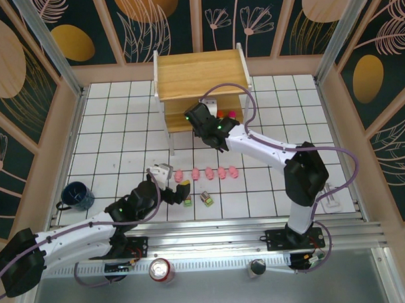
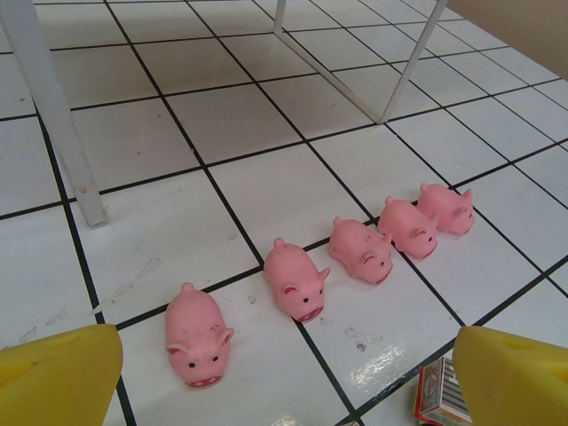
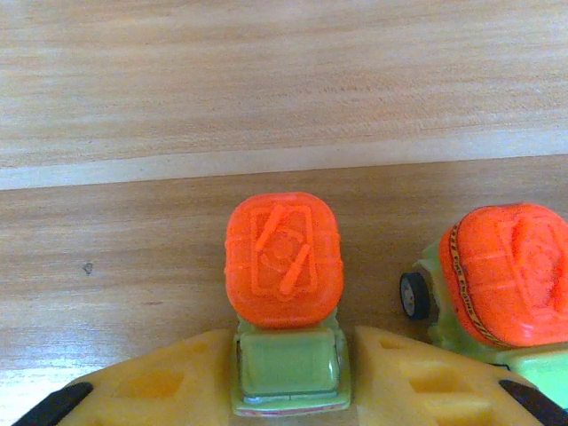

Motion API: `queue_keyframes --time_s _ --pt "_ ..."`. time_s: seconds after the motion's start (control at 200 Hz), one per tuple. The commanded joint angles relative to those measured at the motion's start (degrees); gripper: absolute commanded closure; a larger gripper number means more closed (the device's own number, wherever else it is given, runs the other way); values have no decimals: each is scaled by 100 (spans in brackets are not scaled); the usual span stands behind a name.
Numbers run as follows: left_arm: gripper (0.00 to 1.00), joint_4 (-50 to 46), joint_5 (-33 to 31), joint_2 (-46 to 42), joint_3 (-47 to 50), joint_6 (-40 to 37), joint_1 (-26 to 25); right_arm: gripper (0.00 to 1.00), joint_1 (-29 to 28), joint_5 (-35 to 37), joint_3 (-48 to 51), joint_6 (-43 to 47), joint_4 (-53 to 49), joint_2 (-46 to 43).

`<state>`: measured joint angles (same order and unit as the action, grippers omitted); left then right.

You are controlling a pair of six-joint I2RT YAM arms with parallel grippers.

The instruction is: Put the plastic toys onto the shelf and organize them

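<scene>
Orange-topped block (image 3: pixel 284 257) stands on shelf (image 3: pixel 284 89) lower board, right jaws flanking its green base; gripping or letting go, cannot tell; placing step; next, retreat straight without toppling neighbour block (image 3: pixel 515 275); left jaws wide over pig row (image 2: pixel 359 250).

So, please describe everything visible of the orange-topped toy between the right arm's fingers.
The orange-topped toy is small plastic: a rounded orange cap with a raised pattern on a pale green base. It rests on the wooden shelf board, apart from a second orange-topped piece beside it. The right gripper's yellow fingers flank the green base closely; whether they press it is unclear.
</scene>
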<state>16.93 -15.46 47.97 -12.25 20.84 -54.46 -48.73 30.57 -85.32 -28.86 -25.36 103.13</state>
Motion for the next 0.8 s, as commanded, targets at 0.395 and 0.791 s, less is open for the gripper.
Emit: queue_keyframes --time_s 0.395,0.791 --pt "5 215 9 -23 56 -101 -30 53 -105 276 393 -198 121 -665" --pt "5 225 35 11 39 -109 -28 53 -506 316 882 -411 -3 -1177"
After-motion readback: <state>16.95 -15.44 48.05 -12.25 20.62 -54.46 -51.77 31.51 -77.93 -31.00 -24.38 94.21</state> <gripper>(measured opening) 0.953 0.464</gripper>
